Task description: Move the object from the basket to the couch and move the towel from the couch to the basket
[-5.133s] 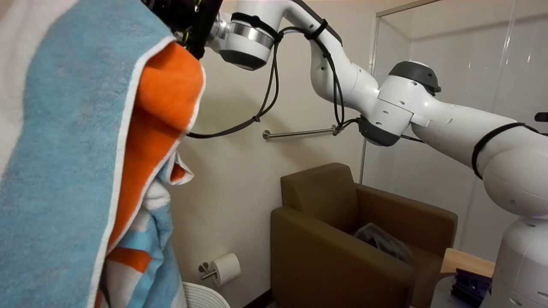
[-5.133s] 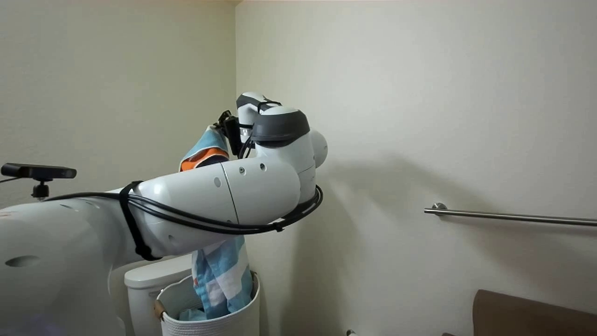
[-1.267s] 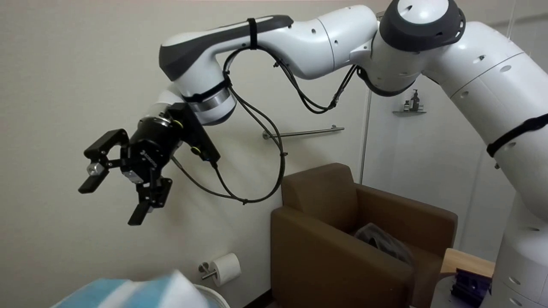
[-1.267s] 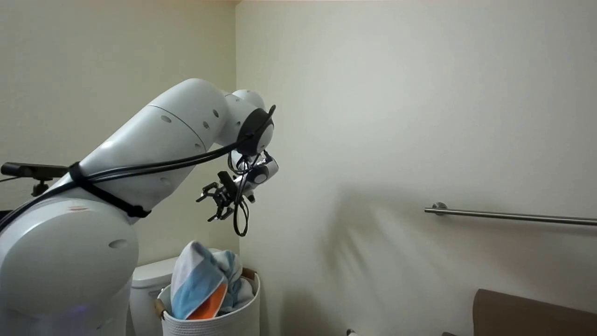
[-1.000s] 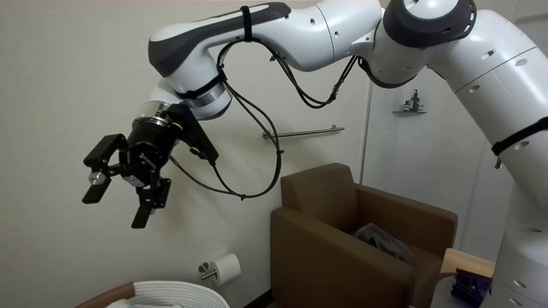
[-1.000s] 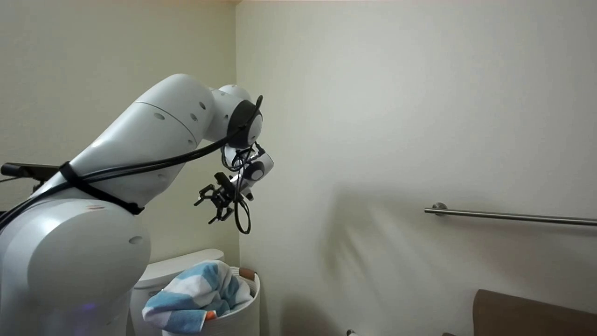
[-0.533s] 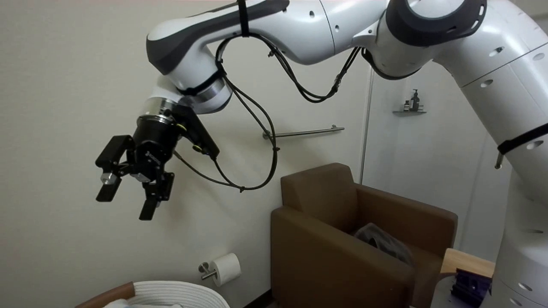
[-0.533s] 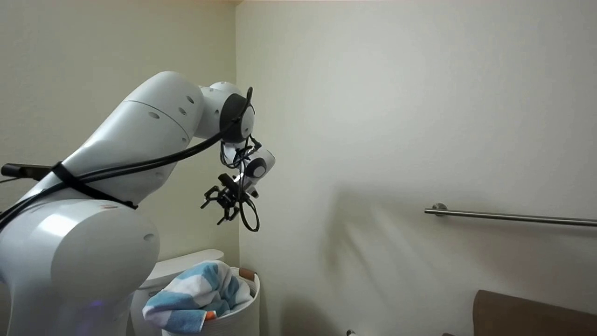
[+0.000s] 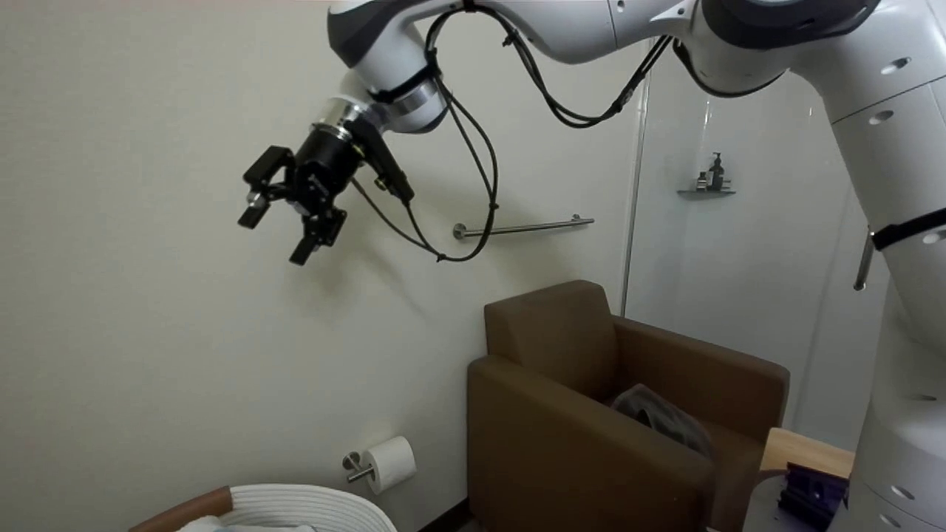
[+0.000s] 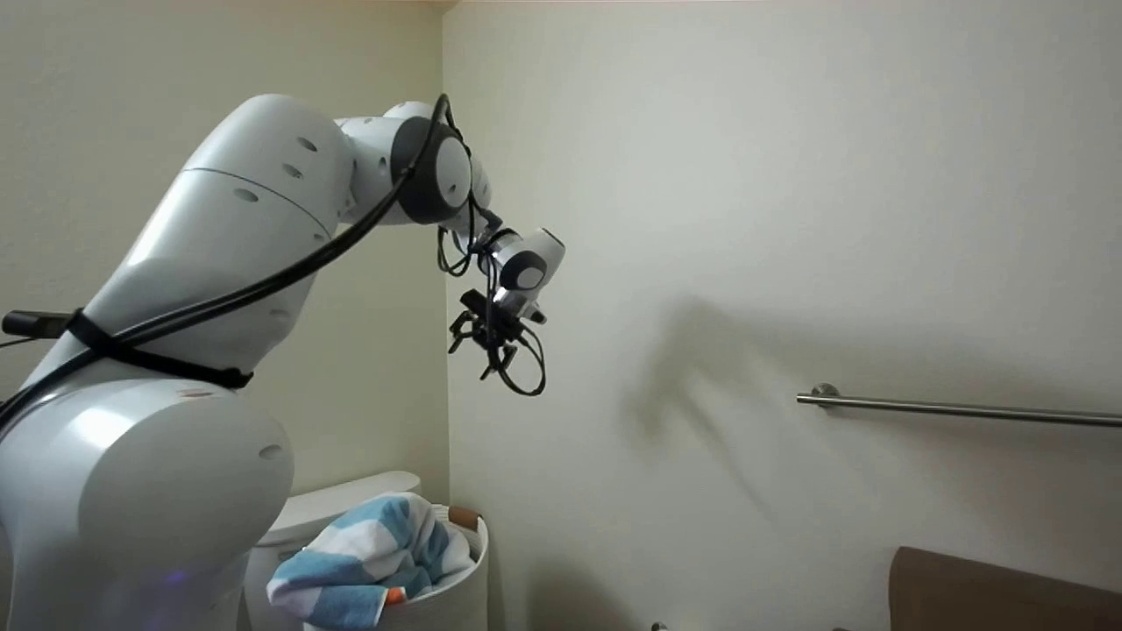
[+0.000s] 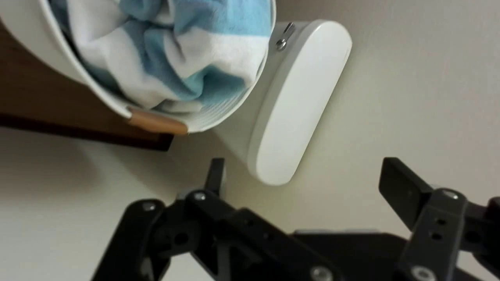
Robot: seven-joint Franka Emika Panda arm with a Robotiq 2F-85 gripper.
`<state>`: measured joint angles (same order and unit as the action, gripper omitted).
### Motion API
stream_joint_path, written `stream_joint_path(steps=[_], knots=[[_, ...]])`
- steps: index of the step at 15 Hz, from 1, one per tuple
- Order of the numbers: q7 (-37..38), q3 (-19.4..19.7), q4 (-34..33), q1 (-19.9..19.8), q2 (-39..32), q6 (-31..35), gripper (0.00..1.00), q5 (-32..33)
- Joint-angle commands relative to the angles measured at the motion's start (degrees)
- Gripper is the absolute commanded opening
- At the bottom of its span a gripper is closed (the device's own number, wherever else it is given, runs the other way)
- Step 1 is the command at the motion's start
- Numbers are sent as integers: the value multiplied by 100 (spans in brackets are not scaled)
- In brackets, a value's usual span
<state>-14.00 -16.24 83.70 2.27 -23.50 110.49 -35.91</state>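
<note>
The blue-and-white striped towel (image 10: pixel 368 548), with a bit of orange edge, lies heaped in the white basket (image 10: pixel 456 605) and hangs over its rim. From above, the wrist view shows the towel (image 11: pixel 234 50) filling most of the basket (image 11: pixel 213 117). High above and to one side of it, my gripper (image 9: pixel 273 238) stands wide open, its jaws apart with only wall and toilet tank behind the gap in the wrist view. On the seat of the brown couch (image 9: pixel 584 451) rests a grey crumpled object (image 9: pixel 658 417), partly hidden by the armrest.
A white toilet tank (image 11: pixel 304 101) stands beside the basket. On the wall are a metal bar (image 9: pixel 525 228) and a toilet paper roll (image 9: pixel 392 464). A small table (image 9: pixel 805 452) with a purple thing (image 9: pixel 813 493) stands near the robot's base.
About five seconds ago the towel hung from my gripper over the basket. It has since been let go and slumped over the rim. My open gripper has come down and moved right in both exterior views.
</note>
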Motion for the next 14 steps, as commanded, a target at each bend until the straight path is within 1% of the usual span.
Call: stream_joint_path(steps=[1,5,7,9,11,12,13,14], knots=[[-14,557,581,-330,850,337,100,-124],[351,1366,419,-649,1244,-23,100,730],[545,1688,418,-795,1392,-263,100,1226],[561,1892,453,-943,1499,-608,100,1377],[628,2066,555,-1009,1572,-949,100,1675],[604,2116,590,-1051,1580,-1122,100,1671],[395,2078,297,-1039,1375,-960,100,1483],[394,2106,316,-1061,1378,-996,100,1493]])
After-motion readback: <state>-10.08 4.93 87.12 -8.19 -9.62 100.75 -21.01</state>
